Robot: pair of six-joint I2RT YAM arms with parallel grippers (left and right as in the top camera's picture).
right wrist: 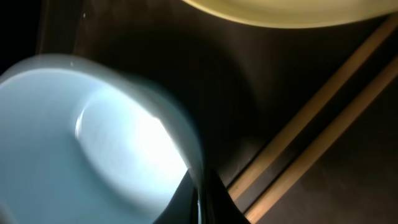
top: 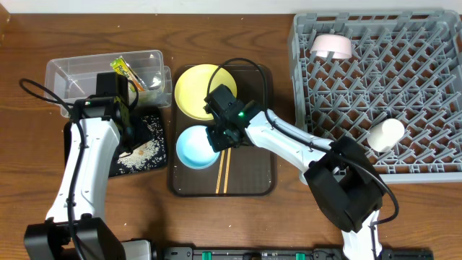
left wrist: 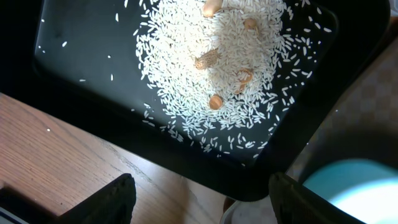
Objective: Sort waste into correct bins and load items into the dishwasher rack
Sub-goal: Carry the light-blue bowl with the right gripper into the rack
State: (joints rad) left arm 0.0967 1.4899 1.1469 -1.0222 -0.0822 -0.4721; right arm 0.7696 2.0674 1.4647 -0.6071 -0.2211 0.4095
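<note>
On the brown tray (top: 254, 177), chopsticks (top: 222, 173) lie beside the blue bowl (top: 193, 150).

Table (top: 231, 29): rack (top: 297, 72), tub (top: 58, 76), black tray (top: 160, 130)

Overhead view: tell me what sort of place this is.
Likely a tabletop dish-clearing station: a grey dishwasher rack, a brown serving tray, and a black tray of rice scraps on a wooden table.

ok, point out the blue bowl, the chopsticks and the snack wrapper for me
light blue bowl (top: 193, 150), overhead view, middle of its inside
chopsticks (right wrist: 311, 104), right wrist view, mid-shaft of the upper stick
snack wrapper (top: 123, 70), overhead view, middle of the green-and-orange packet
</note>
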